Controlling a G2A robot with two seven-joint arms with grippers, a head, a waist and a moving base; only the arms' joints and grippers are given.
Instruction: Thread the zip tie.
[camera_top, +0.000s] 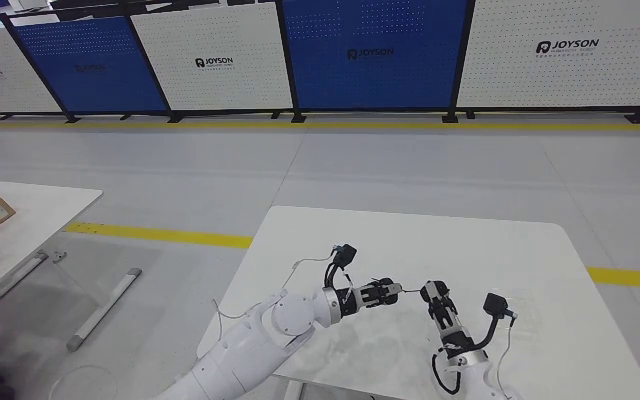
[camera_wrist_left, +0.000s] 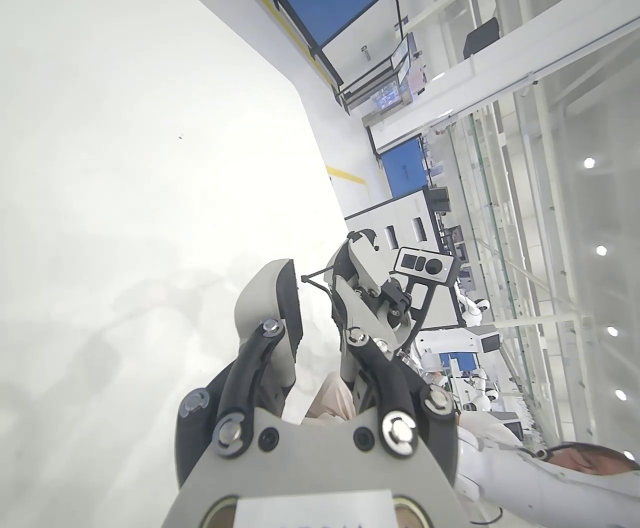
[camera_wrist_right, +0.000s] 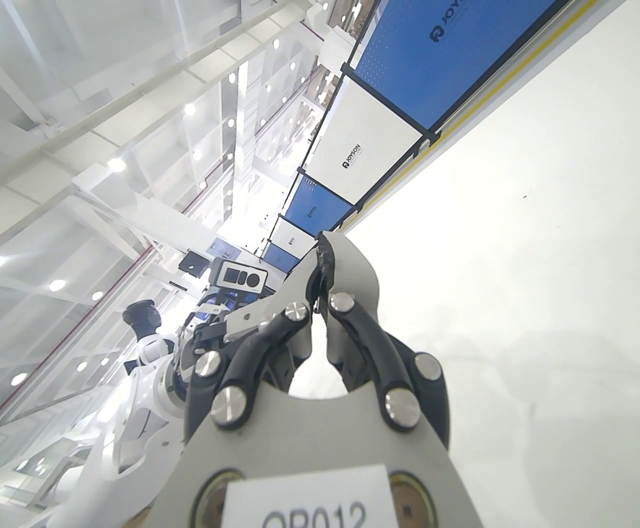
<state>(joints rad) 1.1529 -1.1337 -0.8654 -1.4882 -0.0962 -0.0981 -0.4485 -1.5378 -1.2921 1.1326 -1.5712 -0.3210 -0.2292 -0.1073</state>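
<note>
White table (camera_top: 500, 250) under both arms, showroom panels behind. My right gripper (camera_wrist_right: 322, 246) is clamped on the zip tie (camera_wrist_left: 315, 274), and my left gripper (camera_wrist_left: 315, 295) is spread open with the tie's bent tip just beside one pad. Looks like I'm mid-threading. Next I'd need to pinch that tip and line it up.

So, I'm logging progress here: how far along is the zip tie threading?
Done: the zip tie is held above the table, pinched in the shut right end effector. In hand: its two strands meet in a point beside the open left end effector. Left: whether the tail has entered the head is too small to tell, so pulling it through probably remains.
</note>
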